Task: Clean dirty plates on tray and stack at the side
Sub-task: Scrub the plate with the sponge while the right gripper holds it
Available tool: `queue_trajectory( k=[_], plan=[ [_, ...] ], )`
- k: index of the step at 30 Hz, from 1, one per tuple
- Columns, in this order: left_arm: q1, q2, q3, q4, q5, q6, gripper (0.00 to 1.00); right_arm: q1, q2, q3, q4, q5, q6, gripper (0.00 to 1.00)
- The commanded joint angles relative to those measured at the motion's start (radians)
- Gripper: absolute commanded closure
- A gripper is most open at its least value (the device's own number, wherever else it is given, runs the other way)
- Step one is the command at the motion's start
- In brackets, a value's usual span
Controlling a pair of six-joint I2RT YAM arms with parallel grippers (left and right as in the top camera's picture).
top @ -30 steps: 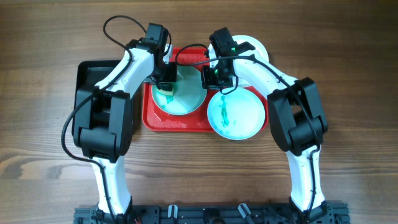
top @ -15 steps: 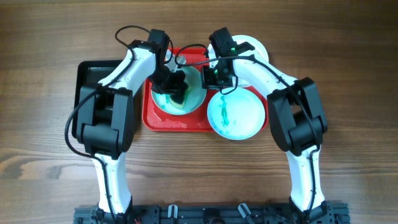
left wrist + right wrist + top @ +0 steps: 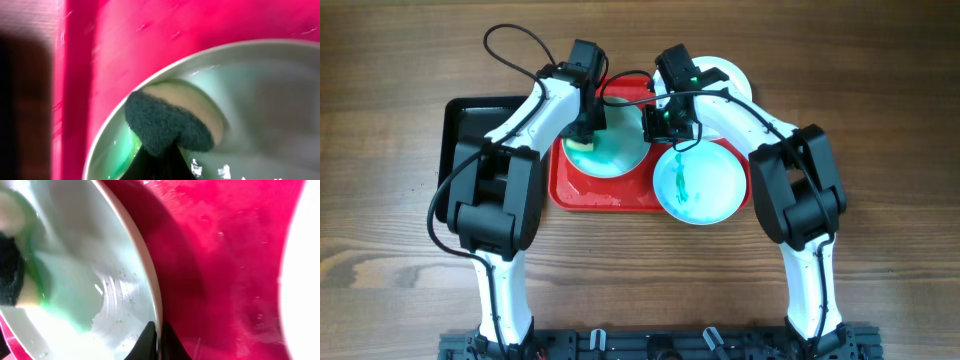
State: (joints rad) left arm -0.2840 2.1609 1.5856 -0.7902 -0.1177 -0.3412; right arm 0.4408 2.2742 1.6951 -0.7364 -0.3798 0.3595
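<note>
The red tray point(image 3: 150, 30) is glossy plastic, the turquoise plate point(image 3: 270, 110) smooth and wet-shiny, the sponge point(image 3: 165, 125) coarse and dark over pale foam, the counter point(image 3: 400, 60) matt wood.

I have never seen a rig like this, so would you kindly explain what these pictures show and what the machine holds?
This is a two-armed table robot. The overhead picture looks straight down from a fixed camera. The other two come from cameras on each wrist, so they are very close up. On the wooden table lies a red tray, with a black tray to its left. The left gripper holds a sponge pressed onto a turquoise plate on the red tray. The right gripper pinches that plate's rim, apparently to steady it. A second turquoise plate, smeared green, reaches over the tray's near rim. A white plate shows partly hidden at the far right.
</note>
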Motion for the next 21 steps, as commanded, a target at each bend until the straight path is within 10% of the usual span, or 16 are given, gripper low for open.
queue_trajectory(
  k=[1,6,10,16,21],
  plan=[
    [-0.002,0.044,-0.016,0.062,0.329,0.134,0.96,-0.004,0.027,-0.002,-0.008,0.005,-0.017,0.96],
    [0.002,0.044,-0.016,-0.042,0.634,0.375,0.96,-0.004,0.027,-0.002,-0.01,0.009,-0.017,0.96],
    [0.005,0.044,-0.016,-0.165,0.57,0.47,0.96,-0.004,0.027,-0.002,-0.01,0.009,-0.017,0.96],
    [0.011,0.044,-0.016,-0.145,0.01,0.142,0.96,-0.004,0.027,-0.002,-0.009,0.009,-0.016,0.96],
    [0.009,0.044,-0.016,-0.066,-0.074,0.023,0.96,-0.004,0.027,-0.002,-0.009,0.009,-0.017,0.96]
  ],
)
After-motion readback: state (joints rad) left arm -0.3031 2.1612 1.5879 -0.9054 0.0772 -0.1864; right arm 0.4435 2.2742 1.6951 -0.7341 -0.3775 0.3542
